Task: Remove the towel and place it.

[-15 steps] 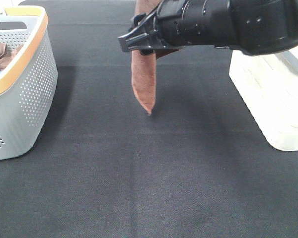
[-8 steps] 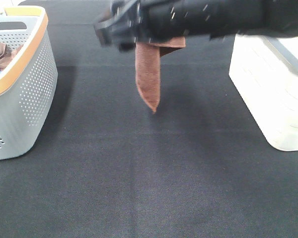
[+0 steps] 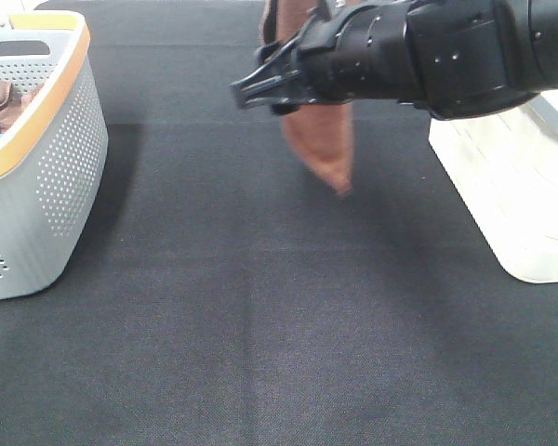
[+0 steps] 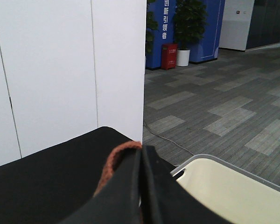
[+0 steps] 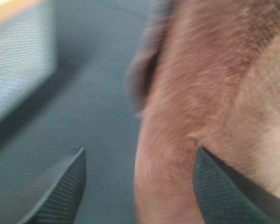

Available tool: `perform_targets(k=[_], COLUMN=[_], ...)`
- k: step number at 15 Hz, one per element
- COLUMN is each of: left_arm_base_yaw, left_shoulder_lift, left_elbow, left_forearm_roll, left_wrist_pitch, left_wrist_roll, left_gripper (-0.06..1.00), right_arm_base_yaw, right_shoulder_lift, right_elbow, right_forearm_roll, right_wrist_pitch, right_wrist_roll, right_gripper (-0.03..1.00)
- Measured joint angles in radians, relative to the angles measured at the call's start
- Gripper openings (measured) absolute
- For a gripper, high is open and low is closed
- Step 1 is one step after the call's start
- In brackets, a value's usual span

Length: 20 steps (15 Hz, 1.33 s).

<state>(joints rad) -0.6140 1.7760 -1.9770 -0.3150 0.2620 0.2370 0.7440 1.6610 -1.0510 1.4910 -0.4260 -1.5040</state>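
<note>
A brown towel (image 3: pixel 325 149) hangs above the black table at the back middle, its lower tip off the surface. My left gripper (image 4: pixel 141 186) is shut on the towel's upper edge (image 4: pixel 113 164); in the exterior high view it is hidden above the frame and behind the right arm. My right gripper (image 3: pixel 260 88) reaches across from the right, level with the towel's upper part. In the right wrist view it (image 5: pixel 140 186) is open, with the towel (image 5: pixel 200 93) hanging close in front of its fingers (image 5: pixel 60 186). I cannot tell whether they touch it.
A grey perforated basket with an orange rim (image 3: pixel 60 158) stands at the left and holds some cloth. A white bin (image 3: pixel 511 186) stands at the right; it also shows in the left wrist view (image 4: pixel 224 186). The black table (image 3: pixel 260 325) stretches between them.
The towel has swung to the right, and its tip is now higher and nearer the white bin. The right arm moved left, then back to the right.
</note>
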Motion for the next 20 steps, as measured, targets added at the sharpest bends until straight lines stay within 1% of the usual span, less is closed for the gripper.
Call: perform_targets(k=[2,3,4,5,6,7,9,10,12,13,16,17,20], left_arm_base_yaw=[0.0,0.0,0.0,0.0,0.0,0.0,0.0,0.0,0.0,0.0,0.0,0.0,0.0], left_shoulder_lift=[0.0,0.0,0.0,0.0,0.0,0.0,0.0,0.0,0.0,0.0,0.0,0.0,0.0], left_elbow=[0.0,0.0,0.0,0.0,0.0,0.0,0.0,0.0,0.0,0.0,0.0,0.0,0.0], left_forearm_roll=[0.015,0.015,0.028,0.044,0.044,0.044,0.044,0.044,0.044,0.044,0.044,0.044,0.045], left_wrist_pitch=[0.0,0.0,0.0,0.0,0.0,0.0,0.0,0.0,0.001,0.001,0.001,0.002,0.003], left_wrist_roll=[0.001,0.001,0.001,0.001,0.001,0.001,0.001,0.001,0.001,0.001,0.001,0.001,0.001], left_gripper=[0.0,0.0,0.0,0.0,0.0,0.0,0.0,0.0,0.0,0.0,0.0,0.0,0.0], right_arm_base_yaw=[0.0,0.0,0.0,0.0,0.0,0.0,0.0,0.0,0.0,0.0,0.0,0.0,0.0], right_shoulder_lift=[0.0,0.0,0.0,-0.004,-0.016,-0.028,-0.041,-0.041,-0.041,-0.041,-0.041,-0.041,-0.041], right_elbow=[0.0,0.0,0.0,0.0,0.0,0.0,0.0,0.0,0.0,0.0,0.0,0.0,0.0], right_forearm_roll=[0.062,0.062,0.107,0.171,0.2,0.207,0.172,0.153,0.109,0.1,0.091,0.075,0.05], right_wrist_pitch=[-0.066,-0.066,-0.095,-0.131,-0.149,-0.162,-0.164,-0.151,-0.089,-0.085,-0.193,-0.212,-0.214], right_wrist_roll=[-0.004,-0.004,-0.029,-0.092,-0.136,-0.158,-0.154,-0.14,-0.104,-0.102,-0.102,-0.102,-0.102], right_gripper=[0.63,0.63,0.63,0.63,0.63,0.63,0.63,0.63,0.63,0.63,0.52,0.48,0.36])
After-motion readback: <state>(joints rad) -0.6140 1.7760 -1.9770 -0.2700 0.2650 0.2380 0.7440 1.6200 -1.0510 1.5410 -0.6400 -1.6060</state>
